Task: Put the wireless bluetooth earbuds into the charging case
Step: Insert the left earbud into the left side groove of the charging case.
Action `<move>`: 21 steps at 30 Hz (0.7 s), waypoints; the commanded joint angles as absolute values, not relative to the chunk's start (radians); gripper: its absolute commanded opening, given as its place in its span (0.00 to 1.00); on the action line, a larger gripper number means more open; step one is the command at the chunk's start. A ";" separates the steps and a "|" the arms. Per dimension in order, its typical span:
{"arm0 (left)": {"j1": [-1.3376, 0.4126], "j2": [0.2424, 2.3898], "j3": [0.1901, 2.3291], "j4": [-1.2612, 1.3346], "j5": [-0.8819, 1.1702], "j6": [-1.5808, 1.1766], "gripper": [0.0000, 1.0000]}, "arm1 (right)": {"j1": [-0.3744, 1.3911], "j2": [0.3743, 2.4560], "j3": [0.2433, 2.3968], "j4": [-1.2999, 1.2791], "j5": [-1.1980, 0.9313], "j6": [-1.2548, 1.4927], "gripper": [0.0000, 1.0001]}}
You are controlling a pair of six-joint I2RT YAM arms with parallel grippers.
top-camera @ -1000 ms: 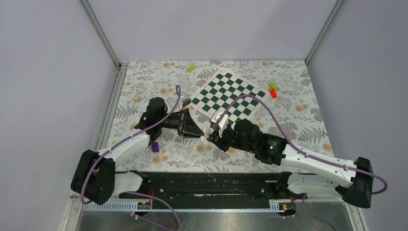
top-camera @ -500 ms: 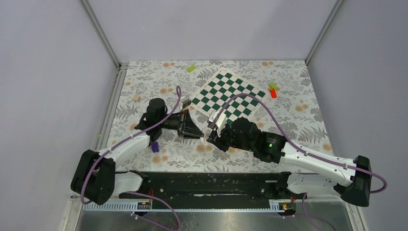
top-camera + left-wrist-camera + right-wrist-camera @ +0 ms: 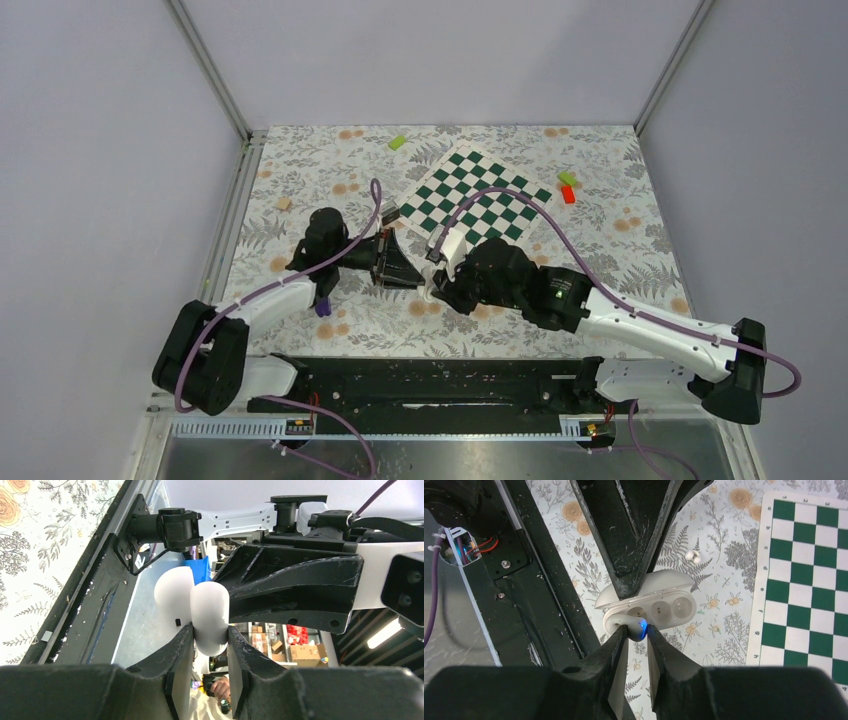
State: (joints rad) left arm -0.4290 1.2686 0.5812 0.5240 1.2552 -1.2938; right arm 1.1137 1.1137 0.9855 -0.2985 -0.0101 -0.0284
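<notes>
One earbud (image 3: pixel 640 627) is pinched in our narrow right pincer (image 3: pixel 639 637) at the open charging case (image 3: pixel 669 608), clamped by our left pincer (image 3: pixel 209 639); the other earbud (image 3: pixel 694 556) lies on the table (image 3: pixel 724 595).

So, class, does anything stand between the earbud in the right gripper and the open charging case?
Nothing visible does. The earbud in the right gripper sits at the charging case rim, lid hinged back, sockets uncovered. The left gripper clamps the case from the far side, clear of them.
</notes>
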 commanded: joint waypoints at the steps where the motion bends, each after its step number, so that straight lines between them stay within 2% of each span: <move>1: -0.433 1.313 0.567 0.988 1.291 -1.523 0.00 | 1.134 1.148 0.995 -0.412 -0.019 0.024 0.29; 7: -0.433 1.440 0.545 1.433 1.286 -1.826 0.00 | 1.134 1.152 1.018 -0.446 -0.005 0.040 0.29; 21: -0.434 1.475 0.540 1.438 1.285 -1.813 0.00 | 1.133 1.199 1.090 -0.556 0.004 0.031 0.28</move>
State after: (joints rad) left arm -0.4263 1.4887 0.5133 1.2819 1.3197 -1.7618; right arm 1.1183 1.1503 1.0847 -0.4191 0.0250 0.0311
